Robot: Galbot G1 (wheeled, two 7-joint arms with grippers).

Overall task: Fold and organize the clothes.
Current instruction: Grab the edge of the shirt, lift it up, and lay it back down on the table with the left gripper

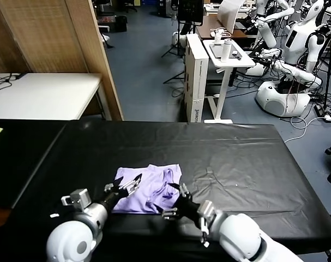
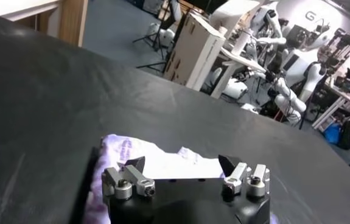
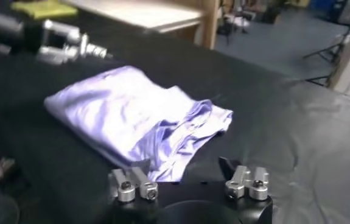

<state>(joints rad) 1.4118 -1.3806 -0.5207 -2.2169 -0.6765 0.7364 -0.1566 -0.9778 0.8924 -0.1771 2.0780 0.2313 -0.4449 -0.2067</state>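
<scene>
Nearest the robot, the left gripper [image 1: 130,185] hangs with its jaws spread wide and holding nothing, over the near left edge of the T-shirt [image 1: 146,188]; the right gripper [image 1: 173,199] sits at the shirt's near right edge, jaws likewise wide apart and empty; the lavender T-shirt lies bunched into a rough folded heap on the black-covered table [image 1: 236,164], between the two grippers; beyond the table stands a white cardboard box [image 1: 195,82] on the blue floor.
</scene>
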